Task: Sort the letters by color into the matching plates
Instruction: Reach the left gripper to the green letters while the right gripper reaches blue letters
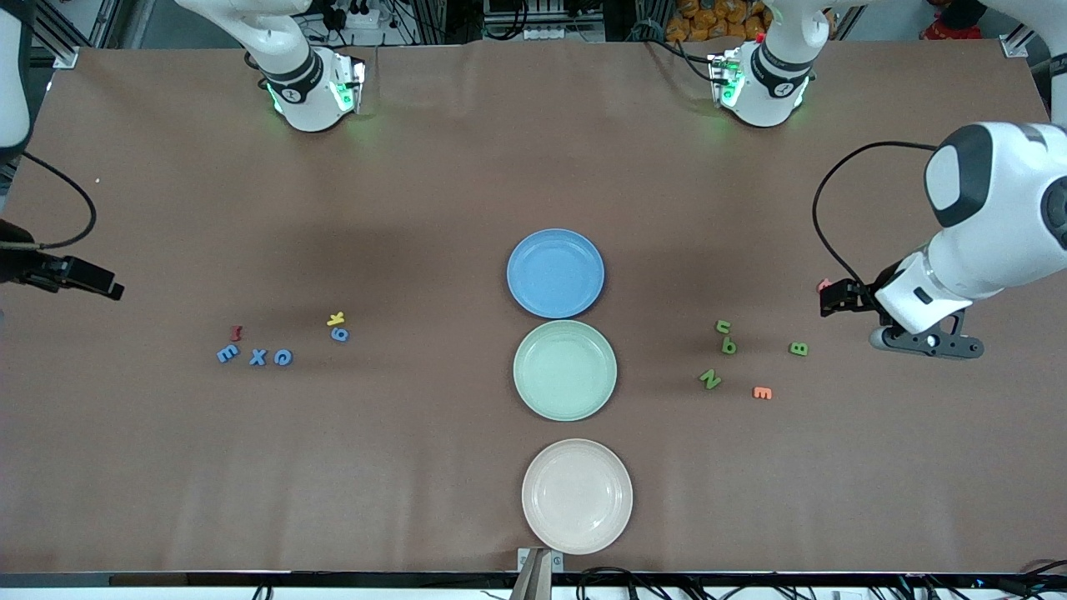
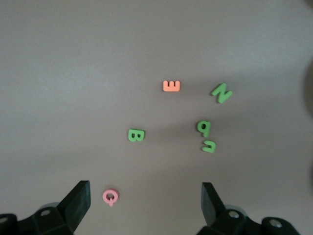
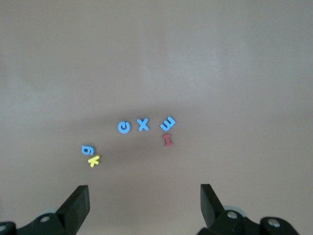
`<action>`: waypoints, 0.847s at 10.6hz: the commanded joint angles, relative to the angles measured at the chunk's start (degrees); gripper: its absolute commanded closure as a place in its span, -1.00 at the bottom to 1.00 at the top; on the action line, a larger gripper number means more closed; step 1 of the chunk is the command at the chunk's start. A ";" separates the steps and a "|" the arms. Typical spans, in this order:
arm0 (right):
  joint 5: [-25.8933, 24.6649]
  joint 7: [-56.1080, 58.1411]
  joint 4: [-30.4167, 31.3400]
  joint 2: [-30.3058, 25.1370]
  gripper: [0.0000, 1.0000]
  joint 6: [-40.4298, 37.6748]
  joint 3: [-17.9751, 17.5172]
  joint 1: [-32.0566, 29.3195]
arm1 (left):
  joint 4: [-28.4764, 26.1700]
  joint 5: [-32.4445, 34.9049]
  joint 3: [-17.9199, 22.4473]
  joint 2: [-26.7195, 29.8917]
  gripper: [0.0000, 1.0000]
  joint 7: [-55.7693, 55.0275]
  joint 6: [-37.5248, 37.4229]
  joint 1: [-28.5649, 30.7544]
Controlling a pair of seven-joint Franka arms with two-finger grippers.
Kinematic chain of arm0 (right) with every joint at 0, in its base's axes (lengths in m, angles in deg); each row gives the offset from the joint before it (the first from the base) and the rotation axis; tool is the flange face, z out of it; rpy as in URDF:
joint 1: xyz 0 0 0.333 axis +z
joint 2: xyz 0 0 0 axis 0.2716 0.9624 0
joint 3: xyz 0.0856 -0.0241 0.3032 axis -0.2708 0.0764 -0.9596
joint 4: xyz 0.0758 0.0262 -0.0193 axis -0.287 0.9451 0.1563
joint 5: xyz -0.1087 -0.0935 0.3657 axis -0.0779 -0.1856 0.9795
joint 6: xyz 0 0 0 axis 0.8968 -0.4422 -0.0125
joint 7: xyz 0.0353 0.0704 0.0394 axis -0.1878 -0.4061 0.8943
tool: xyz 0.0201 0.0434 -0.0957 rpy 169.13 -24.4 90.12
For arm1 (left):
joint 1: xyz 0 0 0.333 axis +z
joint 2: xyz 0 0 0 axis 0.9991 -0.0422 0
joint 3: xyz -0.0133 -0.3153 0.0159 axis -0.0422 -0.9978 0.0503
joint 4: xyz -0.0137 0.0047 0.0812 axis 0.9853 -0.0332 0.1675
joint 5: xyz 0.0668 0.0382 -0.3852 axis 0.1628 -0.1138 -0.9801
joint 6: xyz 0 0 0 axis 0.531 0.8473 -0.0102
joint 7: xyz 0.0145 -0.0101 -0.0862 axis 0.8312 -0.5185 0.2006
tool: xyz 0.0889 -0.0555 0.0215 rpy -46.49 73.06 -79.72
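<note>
The blue plate [image 1: 555, 272] and the mint green plate [image 1: 565, 369] lie mid-table, both bare. Blue letters E [image 1: 227, 354], X [image 1: 257, 357], C [image 1: 283, 357] and 9 [image 1: 339, 335] lie toward the right arm's end. Green letters u [image 1: 723, 326], p [image 1: 728, 344], B [image 1: 798, 348] and N [image 1: 709, 379] lie toward the left arm's end. My left gripper [image 1: 827, 298] [image 2: 145, 200] hangs open over a pink Q [image 2: 111, 197], beside the green letters. My right gripper [image 1: 112, 289] [image 3: 145, 203] hangs open over bare table, beside the blue letters. Neither holds anything.
A cream plate [image 1: 577, 496] lies nearest the front camera, in line with the other two. An orange E [image 1: 762, 392] lies among the green letters. A yellow K [image 1: 335, 318] touches the blue 9, and a red letter [image 1: 236, 333] lies next to the blue E.
</note>
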 commanded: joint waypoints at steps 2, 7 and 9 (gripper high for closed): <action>1.80 -18.06 0.85 4.76 -1.00 5.90 -0.27 0.53 | -5.12 1.56 -0.09 -5.58 -1.00 6.61 14.36 2.59; 4.88 -59.81 3.73 8.55 -1.00 15.81 -0.35 2.46 | -7.06 10.71 -0.18 -11.91 -0.92 5.74 23.60 2.59; 5.75 -70.54 4.19 10.48 -1.00 18.82 -0.27 2.55 | -8.83 10.62 -0.27 -13.84 -0.92 5.05 27.75 2.59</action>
